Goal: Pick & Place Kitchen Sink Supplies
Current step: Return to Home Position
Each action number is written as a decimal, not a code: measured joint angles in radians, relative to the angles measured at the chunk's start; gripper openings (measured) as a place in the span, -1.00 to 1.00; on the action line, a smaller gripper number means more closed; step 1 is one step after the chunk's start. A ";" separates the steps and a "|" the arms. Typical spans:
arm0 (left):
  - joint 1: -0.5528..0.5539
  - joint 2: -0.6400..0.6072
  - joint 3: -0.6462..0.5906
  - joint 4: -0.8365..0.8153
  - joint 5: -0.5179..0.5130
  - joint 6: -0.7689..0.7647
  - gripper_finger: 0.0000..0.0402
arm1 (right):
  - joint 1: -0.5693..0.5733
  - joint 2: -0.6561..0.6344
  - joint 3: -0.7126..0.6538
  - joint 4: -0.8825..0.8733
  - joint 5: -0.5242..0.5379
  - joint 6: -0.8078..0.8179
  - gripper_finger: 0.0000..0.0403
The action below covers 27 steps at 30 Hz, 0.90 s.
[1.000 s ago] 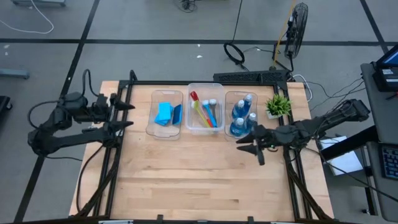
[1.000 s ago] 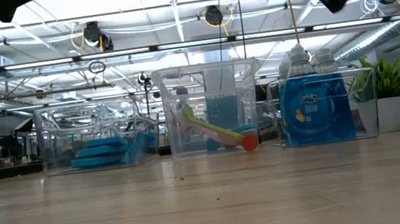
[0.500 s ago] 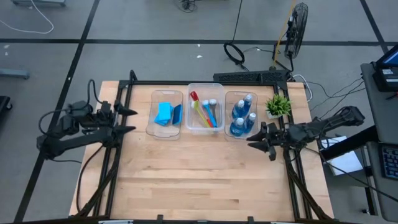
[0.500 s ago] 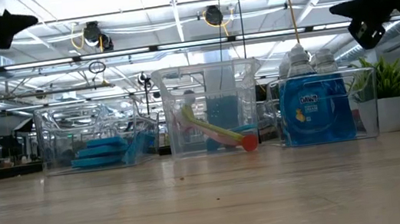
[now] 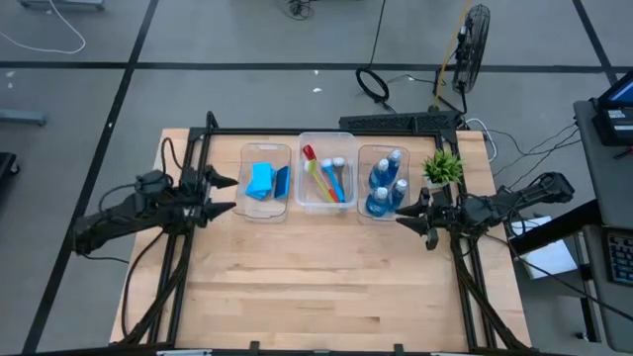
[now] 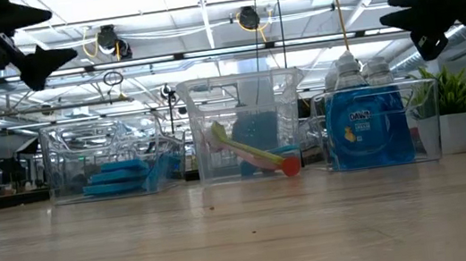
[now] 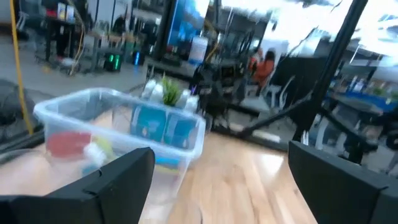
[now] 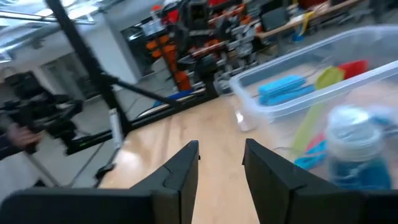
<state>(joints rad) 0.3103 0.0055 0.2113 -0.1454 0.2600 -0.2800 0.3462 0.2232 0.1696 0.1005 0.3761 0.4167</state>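
Three clear tubs stand in a row on the far half of the table. The left tub (image 5: 265, 203) holds bright-blue sponges (image 5: 260, 180). The middle tub (image 5: 326, 138) holds long-handled brushes (image 5: 321, 178), one with a red head. The right tub (image 5: 361, 188) holds blue bottles with pale caps (image 5: 386, 183). My left gripper (image 5: 234, 194) hovers open just left of the sponge tub, pointing level at it. My right gripper (image 5: 409, 223) hovers open at the near right corner of the bottle tub, with nothing between its fingers (image 8: 180, 174).
A small green potted plant (image 5: 442, 166) stands right of the bottle tub, close behind my right arm. A black frame (image 5: 297, 132) runs along the table's far and side edges. The near half of the wooden table (image 5: 316, 287) is bare wood.
My left gripper has come down and moved toward the sponge tub, staying open. My right gripper has drawn back toward the table's right edge and sunk lower, its finger gap unchanged. The tubs and their contents have not moved.
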 joint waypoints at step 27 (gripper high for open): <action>-0.072 0.001 -0.182 0.150 -0.051 0.013 0.81 | 0.000 0.001 -0.103 0.071 -0.066 -0.011 -0.42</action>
<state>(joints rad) 0.2379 0.0063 0.0292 0.0044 0.2085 -0.2668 0.3459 0.2244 0.0669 0.1714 0.3104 0.4055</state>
